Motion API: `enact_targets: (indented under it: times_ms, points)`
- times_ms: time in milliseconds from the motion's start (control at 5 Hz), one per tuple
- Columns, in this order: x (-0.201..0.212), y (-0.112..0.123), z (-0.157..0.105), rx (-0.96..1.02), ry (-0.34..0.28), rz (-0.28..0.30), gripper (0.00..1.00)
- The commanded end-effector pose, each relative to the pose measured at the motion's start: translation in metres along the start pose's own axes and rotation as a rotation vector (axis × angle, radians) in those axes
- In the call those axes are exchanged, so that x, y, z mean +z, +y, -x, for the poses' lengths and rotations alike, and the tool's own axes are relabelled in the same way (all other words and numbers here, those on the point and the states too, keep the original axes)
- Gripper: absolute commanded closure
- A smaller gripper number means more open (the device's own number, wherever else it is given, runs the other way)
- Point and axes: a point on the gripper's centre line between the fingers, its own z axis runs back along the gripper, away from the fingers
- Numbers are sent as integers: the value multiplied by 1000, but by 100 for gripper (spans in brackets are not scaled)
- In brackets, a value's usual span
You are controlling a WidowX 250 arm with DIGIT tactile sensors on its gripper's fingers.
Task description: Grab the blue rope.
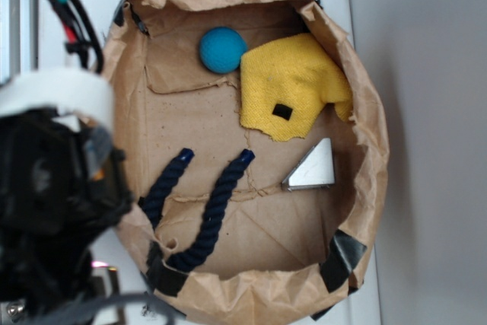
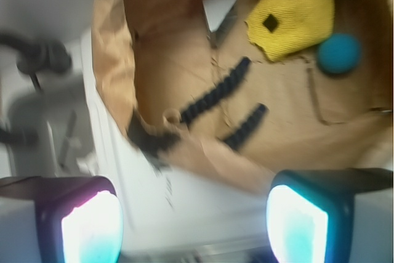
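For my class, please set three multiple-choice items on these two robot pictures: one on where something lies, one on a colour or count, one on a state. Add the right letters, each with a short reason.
1. Where does the teal-blue ball lie?
A. Touching the yellow cloth at its edge
B. Between the rope's two ends
C. Outside the paper bag

2. How many blunt ends of the blue rope show?
A. One
B. Two
C. Four

3. What is the state of the gripper?
A. Shut on the rope
B. Shut on the ball
C. Open, holding nothing

Answers:
1 A: in the exterior view the ball sits against the cloth's corner, inside the paper bag.
2 B: two ends point up from the U-shaped bend.
3 C: the wrist view shows the fingers apart with nothing between them, and the rope lying beyond them in the bag.
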Motion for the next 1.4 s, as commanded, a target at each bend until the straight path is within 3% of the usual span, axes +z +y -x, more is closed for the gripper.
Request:
enact_targets:
  times_ms: [0, 800, 1000, 1200]
  points:
    - [-49, 24, -44, 291, -48, -132, 0]
    - [-49, 24, -44, 291, -48, -132, 0]
    - [-78, 24, -33, 260, -127, -159, 0]
    - [-98, 22, -28, 240, -158, -179, 0]
